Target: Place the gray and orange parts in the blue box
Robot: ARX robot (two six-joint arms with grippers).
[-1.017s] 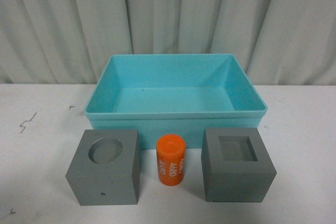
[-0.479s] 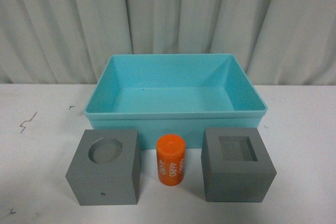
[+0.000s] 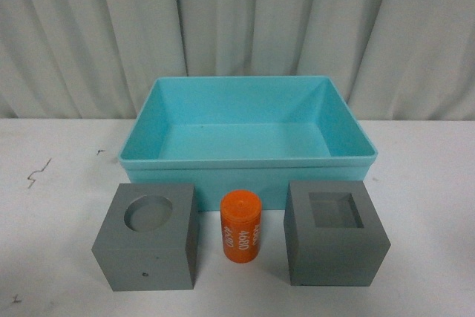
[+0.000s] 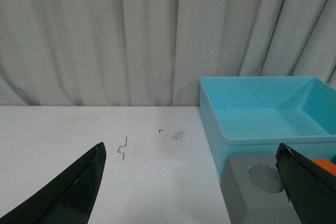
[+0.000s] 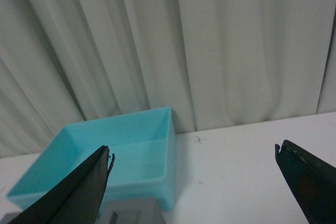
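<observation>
The blue box stands empty at the middle of the white table. In front of it sit three parts in a row: a gray cube with a round recess, an upright orange cylinder with white digits, and a gray cube with a square recess. Neither arm shows in the front view. My left gripper is open over bare table, left of the round-recess cube and the box. My right gripper is open, to the right of the box and the square-recess cube.
A pale pleated curtain hangs close behind the box. Small dark scribbles mark the table to the left, seen also as a squiggle in the left wrist view. Bare table lies on both sides of the box.
</observation>
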